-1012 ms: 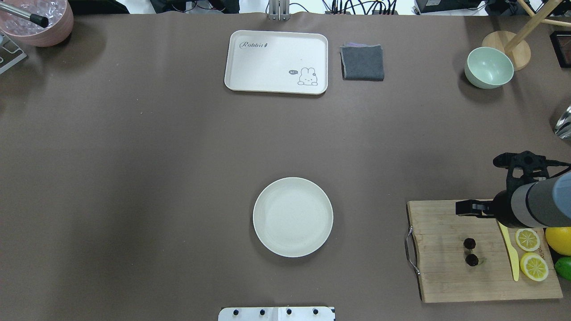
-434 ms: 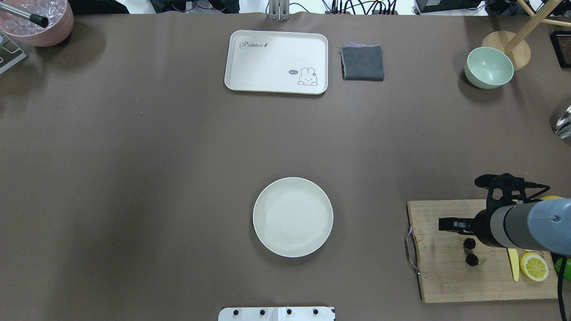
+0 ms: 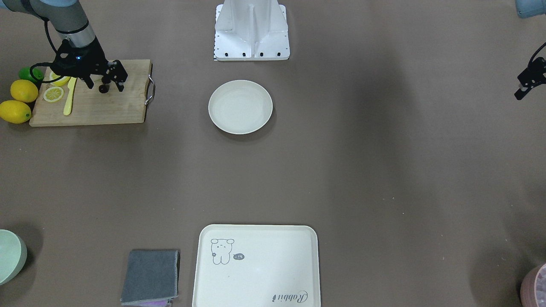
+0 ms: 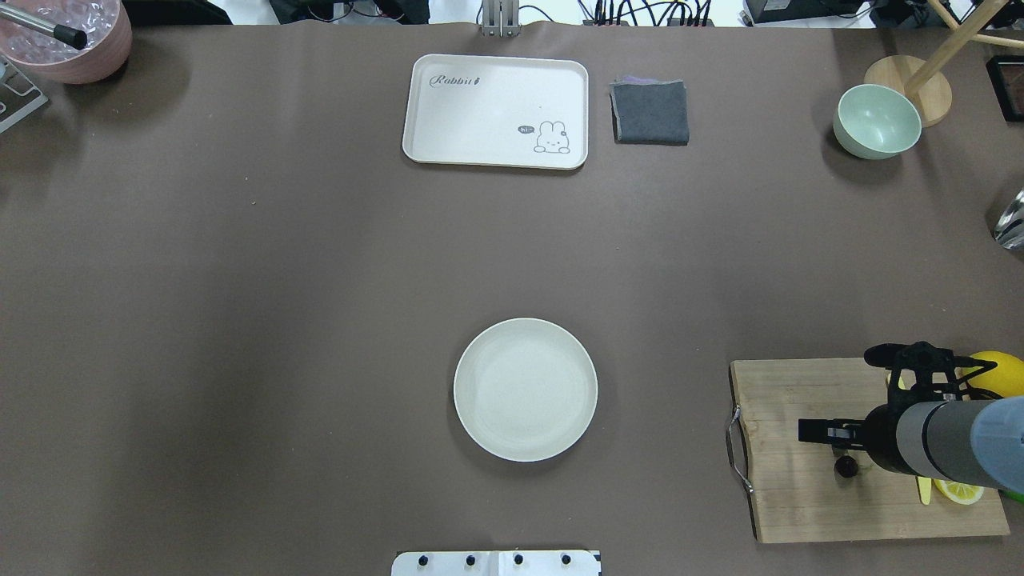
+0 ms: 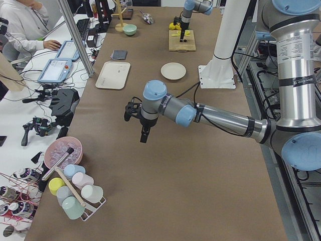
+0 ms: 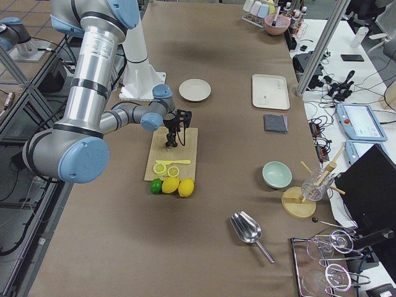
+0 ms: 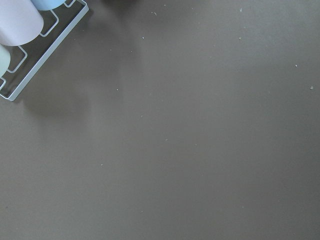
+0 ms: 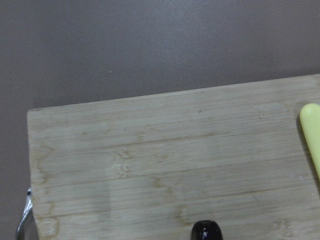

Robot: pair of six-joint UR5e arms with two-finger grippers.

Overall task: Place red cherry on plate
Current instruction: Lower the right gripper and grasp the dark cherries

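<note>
In the front-facing view the red cherry (image 3: 103,88) lies on the wooden cutting board (image 3: 111,108), near the desk's robot-side edge towards the robot's right end. The right gripper (image 3: 103,83) hangs just over it; its jaws are open. The plate (image 3: 240,106) sits near the middle of the robot-side edge, well apart from the board. The left gripper (image 3: 528,84) shows small at the desk's left end, and its jaws cannot be made out.

From overhead, one dark cherry shows on the board beside the right wrist, which hides the other. A lemon slice (image 4: 958,490) lies at the board's outer end.

The exterior left view has the left gripper hanging above bare desk, apart from everything.

In the exterior right view the right gripper points straight down at the board.

The left wrist view shows desk surface and the corner of a wire cup rack (image 7: 35,50).

In the right wrist view the cherry's top peeks in at the lower edge, on the board.
</note>
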